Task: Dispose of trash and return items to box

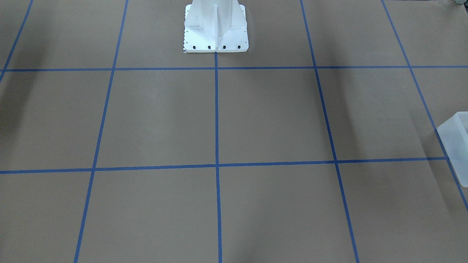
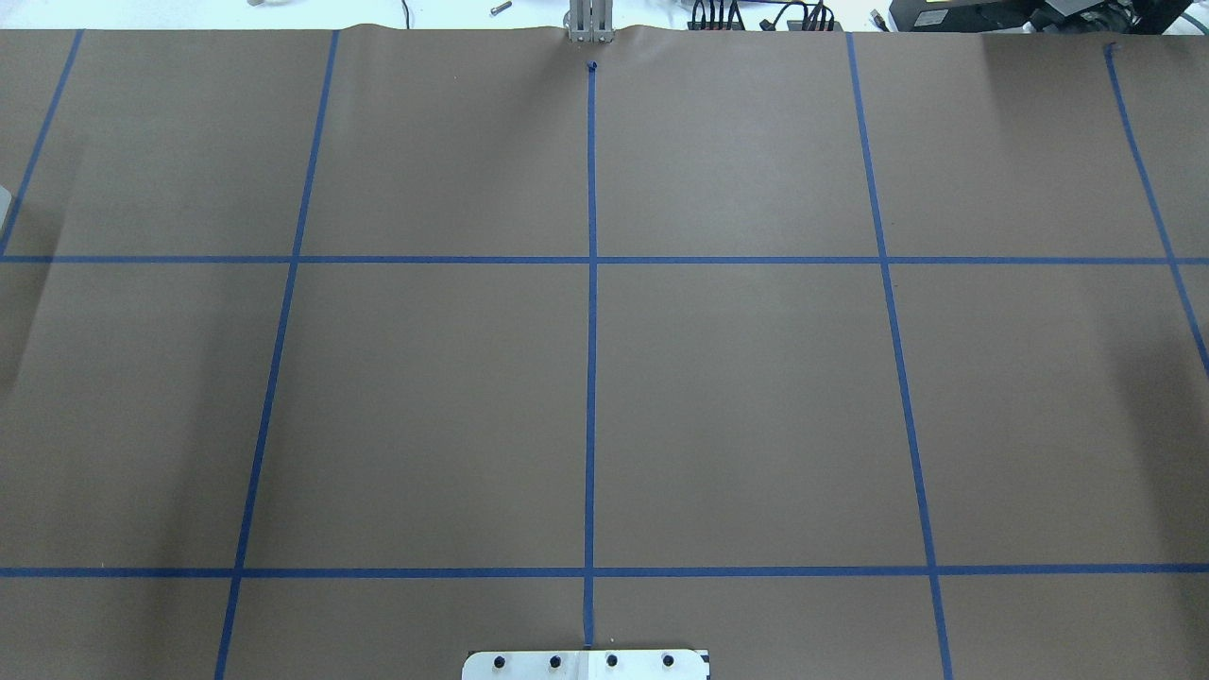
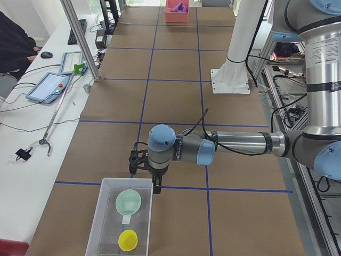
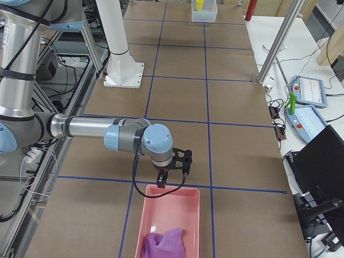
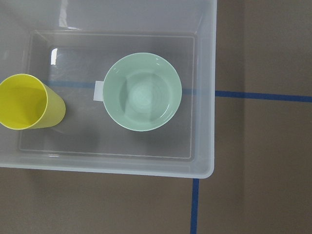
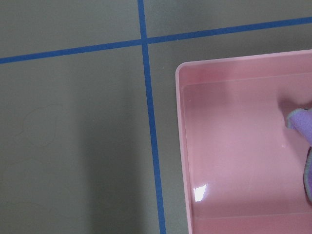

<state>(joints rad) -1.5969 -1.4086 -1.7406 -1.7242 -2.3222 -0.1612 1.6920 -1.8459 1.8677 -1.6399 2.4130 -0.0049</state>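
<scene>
The frosted box (image 5: 204, 146) stands on the brown table and holds the pale grey-green bowl (image 5: 143, 92) and the yellow cup (image 5: 27, 101), both upright and side by side. In the exterior left view the bowl (image 3: 128, 201) and the cup (image 3: 128, 240) sit in the box (image 3: 106, 186). My left gripper (image 3: 145, 178) hovers over the box's far rim, and I cannot tell whether it is open or shut. My right gripper (image 4: 172, 179) hovers over the near rim of a pink bin (image 4: 169, 207), and its state is also unclear. No fingers show in either wrist view.
The pink bin (image 6: 234, 146) holds a purple cloth (image 6: 304, 146), also seen in the exterior right view (image 4: 164, 242). The white robot pedestal (image 1: 215, 29) stands at the table's middle back. A corner of the box (image 1: 455, 146) shows at the front view's right edge. Blue tape lines grid the table.
</scene>
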